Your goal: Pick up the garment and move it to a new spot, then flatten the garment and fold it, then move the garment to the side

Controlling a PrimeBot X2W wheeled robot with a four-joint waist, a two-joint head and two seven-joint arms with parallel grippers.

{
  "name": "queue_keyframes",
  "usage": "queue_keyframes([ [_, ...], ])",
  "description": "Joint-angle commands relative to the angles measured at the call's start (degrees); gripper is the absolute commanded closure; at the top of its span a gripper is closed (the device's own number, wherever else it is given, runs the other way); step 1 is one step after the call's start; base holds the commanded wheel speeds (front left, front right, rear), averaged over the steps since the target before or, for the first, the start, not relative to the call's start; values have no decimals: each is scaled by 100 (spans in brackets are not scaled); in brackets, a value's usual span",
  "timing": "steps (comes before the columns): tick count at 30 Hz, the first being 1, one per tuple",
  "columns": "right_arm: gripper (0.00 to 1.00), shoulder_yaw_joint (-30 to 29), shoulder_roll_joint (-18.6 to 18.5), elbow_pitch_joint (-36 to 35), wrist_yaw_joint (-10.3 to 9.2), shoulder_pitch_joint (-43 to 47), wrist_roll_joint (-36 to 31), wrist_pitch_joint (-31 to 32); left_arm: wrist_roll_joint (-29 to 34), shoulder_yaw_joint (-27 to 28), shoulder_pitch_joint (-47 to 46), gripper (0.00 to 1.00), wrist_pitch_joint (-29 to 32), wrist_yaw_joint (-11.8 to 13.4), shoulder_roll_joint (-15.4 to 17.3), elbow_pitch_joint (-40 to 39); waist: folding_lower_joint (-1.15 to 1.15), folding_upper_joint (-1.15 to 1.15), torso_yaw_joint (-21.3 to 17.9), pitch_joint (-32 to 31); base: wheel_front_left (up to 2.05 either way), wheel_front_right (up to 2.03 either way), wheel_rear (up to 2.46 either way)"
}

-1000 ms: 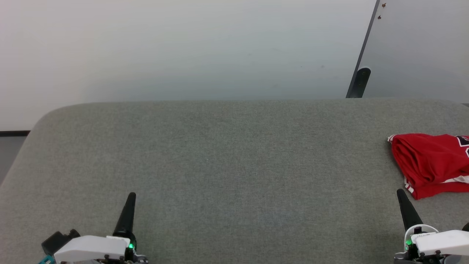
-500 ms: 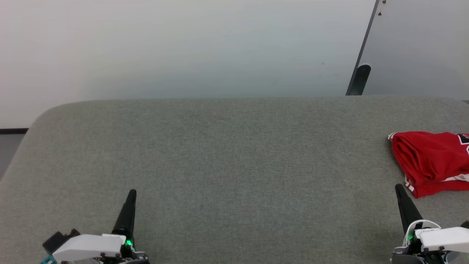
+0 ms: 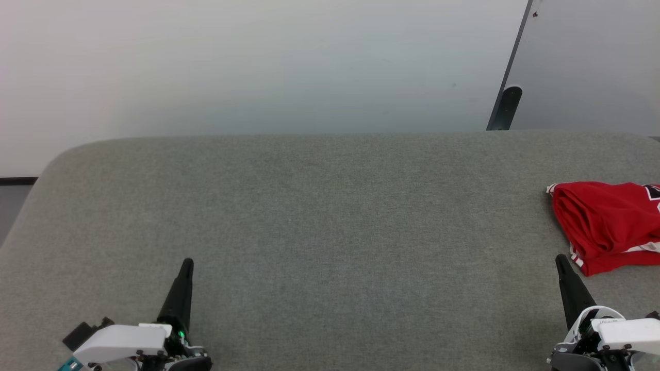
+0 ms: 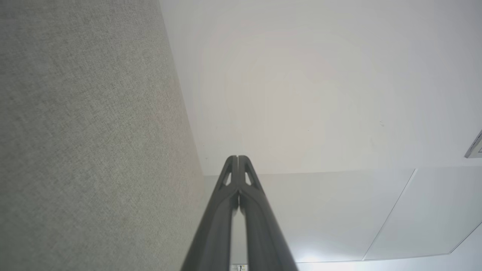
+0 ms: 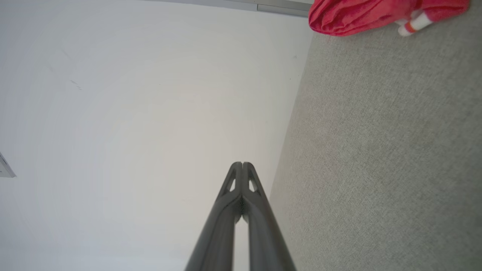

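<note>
Garment [image 3: 608, 226] bunched-folded at far right of desk [image 3: 330, 206], cut by frame edge, just beyond right jaws. Left jaws and right jaws both pinched shut, empty. Since a second ago: slight camera tilt only, garment unshifted. Probably finished, set aside.

At seven o'clock of the head view, the left gripper [image 3: 186, 264] is a long, tapering black spike on a glossy white wrist shell [image 3: 121, 342]. That shell has small dark screws [image 3: 149, 354] along its lower edge, a green light [image 3: 181, 335] at three o'clock and a black block [image 3: 82, 332] at nine o'clock. At five o'clock, the right gripper [image 3: 560, 259] shows the same black taper and a white housing [image 3: 626, 330]; seen from the wrists, the dark grey fingers [image 4: 220, 210] carry slim triangular cut-outs near their tips.
</note>
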Motion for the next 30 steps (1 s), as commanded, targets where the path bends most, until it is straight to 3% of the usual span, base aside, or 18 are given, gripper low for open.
queue_keyframes([
  [1, 100, -14, 22, -31, 2, -92, 107, 24, -90, 30, -52, 100, 40, -19, -19, -21, 0, 0, -1, 6, 0, 0, 0],
  [10, 100, -31, 62, -41, 2, -124, 423, 91, -352, 58, -87, 100, 119, -20, -51, -37, 0, 0, -7, 43, 0, 0, 0],
  [30, 100, -27, 59, -38, 2, -83, 410, 90, -348, 54, -84, 100, 116, -20, -44, -37, 0, 0, -7, 43, 0, 0, 0],
])
